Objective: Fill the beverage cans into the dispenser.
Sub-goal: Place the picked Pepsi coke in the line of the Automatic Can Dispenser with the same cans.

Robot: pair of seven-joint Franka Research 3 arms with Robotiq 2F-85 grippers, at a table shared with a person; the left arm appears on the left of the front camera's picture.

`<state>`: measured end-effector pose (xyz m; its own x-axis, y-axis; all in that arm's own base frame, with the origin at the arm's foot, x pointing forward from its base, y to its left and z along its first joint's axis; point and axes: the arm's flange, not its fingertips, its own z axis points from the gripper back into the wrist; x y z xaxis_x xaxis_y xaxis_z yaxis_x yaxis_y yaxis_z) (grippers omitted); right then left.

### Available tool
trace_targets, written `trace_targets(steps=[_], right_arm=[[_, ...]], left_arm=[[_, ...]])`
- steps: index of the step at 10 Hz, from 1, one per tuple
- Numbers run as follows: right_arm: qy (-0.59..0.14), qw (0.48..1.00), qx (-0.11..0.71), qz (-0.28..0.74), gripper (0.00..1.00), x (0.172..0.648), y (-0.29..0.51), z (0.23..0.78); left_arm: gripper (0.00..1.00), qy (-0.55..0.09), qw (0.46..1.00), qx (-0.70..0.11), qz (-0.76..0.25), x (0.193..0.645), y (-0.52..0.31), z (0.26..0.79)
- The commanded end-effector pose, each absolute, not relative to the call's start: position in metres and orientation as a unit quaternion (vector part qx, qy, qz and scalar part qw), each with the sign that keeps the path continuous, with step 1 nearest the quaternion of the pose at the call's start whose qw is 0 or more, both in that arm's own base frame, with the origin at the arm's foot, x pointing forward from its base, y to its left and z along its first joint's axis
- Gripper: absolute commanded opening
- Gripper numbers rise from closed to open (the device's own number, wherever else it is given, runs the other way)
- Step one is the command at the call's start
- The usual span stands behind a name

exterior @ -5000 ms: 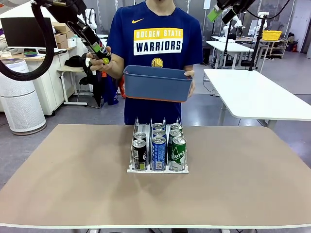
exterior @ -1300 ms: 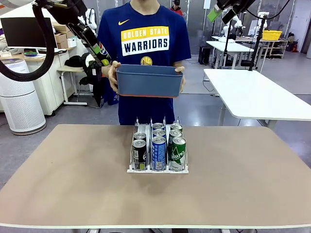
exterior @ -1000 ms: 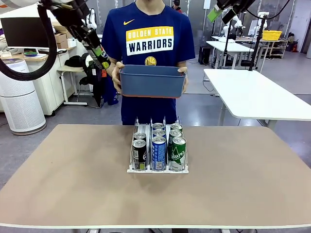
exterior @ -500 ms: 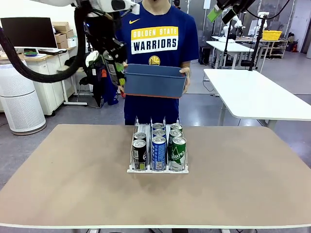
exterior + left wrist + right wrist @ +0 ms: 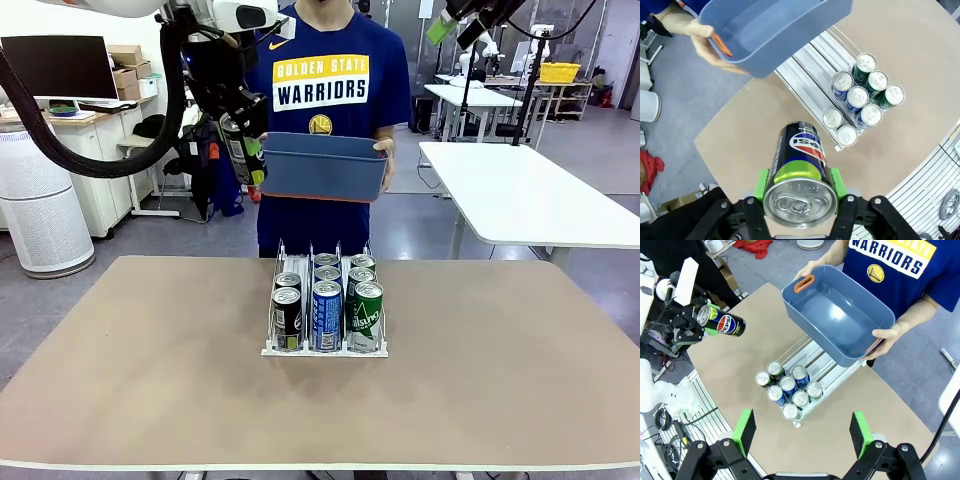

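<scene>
Readable text in view:

- Shirt of the person: "GOLDEN STATE" in a yellow bar, "WARRIORS" in white below it. The right wrist view shows "WARRIORS" cut off at the frame top.
- Black can clamped between the left gripper pads: the Pepsi logo, directly ahead of the fingers.
- Green can in the rack: white lettering, too small to read.

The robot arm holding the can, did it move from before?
Yes. The left gripper, shut on the black can, swung rightward in the front view, from beside the white cabinet to the tub.
</scene>
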<state>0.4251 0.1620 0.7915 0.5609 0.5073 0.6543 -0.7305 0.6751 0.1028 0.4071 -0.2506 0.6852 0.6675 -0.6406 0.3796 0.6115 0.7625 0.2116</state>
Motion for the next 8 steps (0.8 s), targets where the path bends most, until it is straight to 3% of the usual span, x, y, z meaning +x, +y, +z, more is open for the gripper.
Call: trace_targets(steps=[1, 4, 8], right_arm=[[-0.300, 0.865, 0.185, 0.357, 1.00, 0.424, 0.162, 0.791], [-0.300, 0.865, 0.185, 0.357, 1.00, 0.424, 0.162, 0.791], [-0.300, 0.865, 0.185, 0.357, 1.00, 0.424, 0.162, 0.791]], left_arm=[[0.58, -0.230, 0.913, 0.041, -0.333, 0.406, -0.249, 0.689], [0.58, -0.193, 0.940, 0.035, -0.280, 0.391, -0.270, 0.663], [0.58, -0.188, 0.948, 0.089, -0.240, 0.321, -0.313, 0.603]])
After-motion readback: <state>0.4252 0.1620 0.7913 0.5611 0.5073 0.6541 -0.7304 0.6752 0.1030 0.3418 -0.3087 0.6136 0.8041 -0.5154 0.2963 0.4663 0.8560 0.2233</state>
